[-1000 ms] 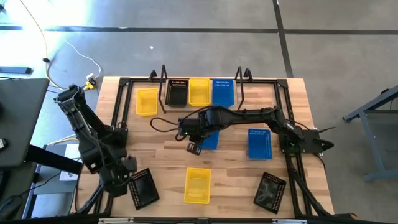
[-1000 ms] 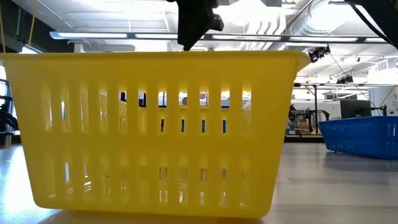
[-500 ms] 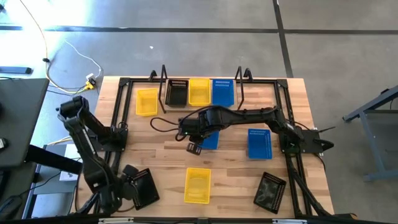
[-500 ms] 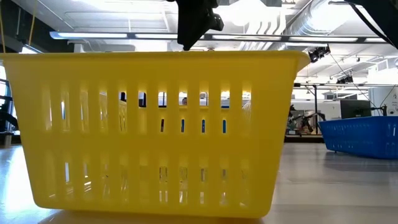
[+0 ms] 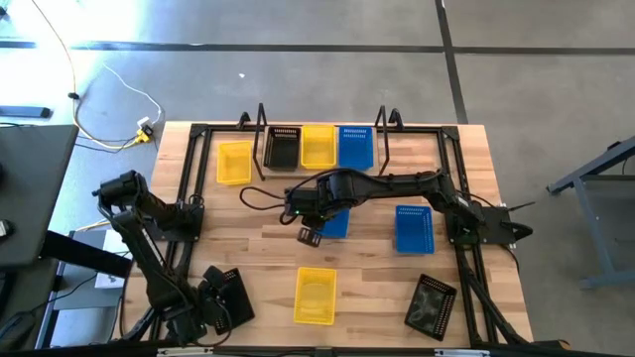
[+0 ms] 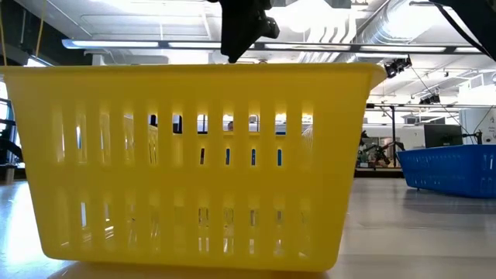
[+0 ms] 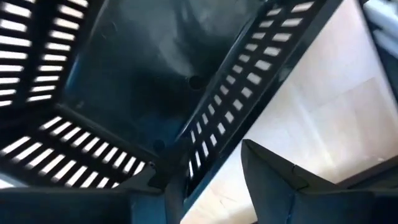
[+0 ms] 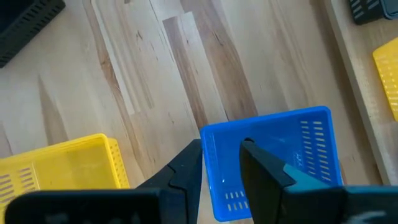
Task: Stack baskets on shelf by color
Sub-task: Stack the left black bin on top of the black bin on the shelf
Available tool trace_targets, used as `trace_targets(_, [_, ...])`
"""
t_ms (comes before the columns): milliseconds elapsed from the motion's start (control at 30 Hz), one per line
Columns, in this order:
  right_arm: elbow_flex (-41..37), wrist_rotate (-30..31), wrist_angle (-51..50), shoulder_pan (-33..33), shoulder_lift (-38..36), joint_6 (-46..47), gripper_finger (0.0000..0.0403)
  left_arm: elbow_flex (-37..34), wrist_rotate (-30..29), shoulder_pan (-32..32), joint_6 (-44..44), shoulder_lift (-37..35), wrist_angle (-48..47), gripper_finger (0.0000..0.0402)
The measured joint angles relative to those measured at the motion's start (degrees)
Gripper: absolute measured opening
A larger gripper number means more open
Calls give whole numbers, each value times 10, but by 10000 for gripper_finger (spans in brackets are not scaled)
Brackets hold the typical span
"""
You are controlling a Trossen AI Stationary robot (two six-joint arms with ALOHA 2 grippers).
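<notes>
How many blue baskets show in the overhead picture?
3: one blue basket on the shelf at its right end, one at mid-table partly under the right gripper, one lying free right of it. None seems hidden.

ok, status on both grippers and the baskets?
Left gripper straddling wall of black mesh plastic basket, front-left. Right gripper well above blue mesh plastic basket, mid-table. Nothing blocking.

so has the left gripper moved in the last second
Yes. In the high view the left gripper has swung toward the table's near edge, down beside the black basket at the near-left corner.
</notes>
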Motion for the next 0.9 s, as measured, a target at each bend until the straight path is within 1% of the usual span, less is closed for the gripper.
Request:
trace_targets(100, [0, -11, 0, 0, 0, 1, 94, 0, -1, 0, 0, 8, 0, 108])
trace_targets(167, [0, -25, 0, 2, 0, 1, 94, 0, -6, 0, 0, 8, 0, 79])
trace_targets(267, [0, -43, 1, 8, 0, -2, 94, 0, -13, 1, 1, 6, 0, 24])
trace_targets(333, [0, -57, 4, 15, 0, -13, 94, 0, -17, 6, 5, 1, -1, 8])
trace_targets(467, [0, -93, 23, 35, 0, -57, 94, 0, -21, 26, 25, -20, 0, 8])
trace_targets(633, [0, -135, 71, 59, 0, -137, 94, 0, -22, 68, 71, -59, -3, 4])
trace_targets(700, [0, -145, 94, 68, 0, -165, 94, 0, -20, 87, 89, -76, -5, 3])
trace_targets(900, [0, -145, 167, 90, 0, -243, 94, 0, -16, 138, 139, -132, -10, 2])
